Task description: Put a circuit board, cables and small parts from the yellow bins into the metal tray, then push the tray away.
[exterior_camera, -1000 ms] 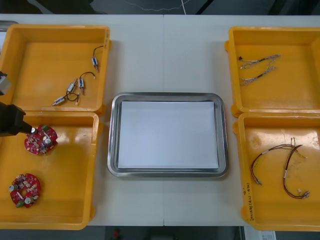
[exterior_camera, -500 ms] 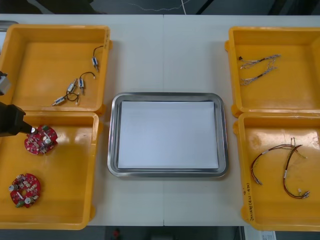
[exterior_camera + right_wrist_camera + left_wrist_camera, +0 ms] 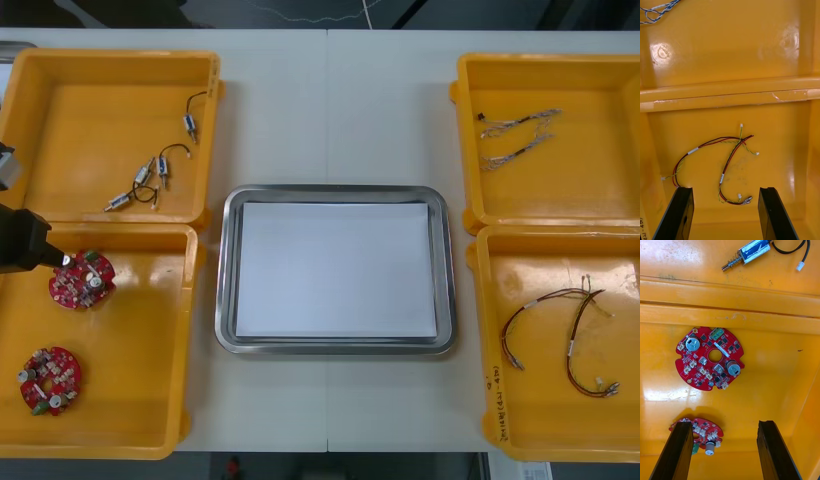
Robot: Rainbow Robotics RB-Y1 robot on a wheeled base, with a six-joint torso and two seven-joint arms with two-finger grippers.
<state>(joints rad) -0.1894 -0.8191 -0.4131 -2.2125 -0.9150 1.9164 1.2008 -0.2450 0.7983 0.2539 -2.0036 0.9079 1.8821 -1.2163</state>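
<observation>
Handwriting [image 3: 497, 402] in black marker on rim of near-right bin [image 3: 790, 123], right of tray [image 3: 228, 270]; not readable.

Left gripper [image 3: 724, 427]: fingers spread wide, above near-left bin [image 3: 130, 400], left of tray. Far board [image 3: 709, 358] flat on bin floor, well past fingertips, close to wall shared with far-left bin [image 3: 70, 120]. Near board [image 3: 696, 433] just beside one finger, partly hidden behind it. Touches neither.

Right gripper [image 3: 725, 189]: fingers spread wide, above near-right bin. Red-yellow cables [image 3: 726, 161] loose on bin floor, one curled end between the fingertips and just past them, apart from both.

Boards: round, red, centre hole, notched edge, studded with small white and silver components; green block on far board.

Tray: shiny metal, rounded corners, raised rim, white inside, on light table [image 3: 330, 110], between the bin pairs.

Bins: glossy yellow plastic, squarish, scuffed floors.

Far-left bin, left of tray: small metal parts [image 3: 150, 175], cylindrical, spring at one end, with looped black cables [image 3: 175, 150].

Far-right bin [image 3: 590, 170], right of tray: thin twisted blue-white cables [image 3: 515, 135], lying side by side.
</observation>
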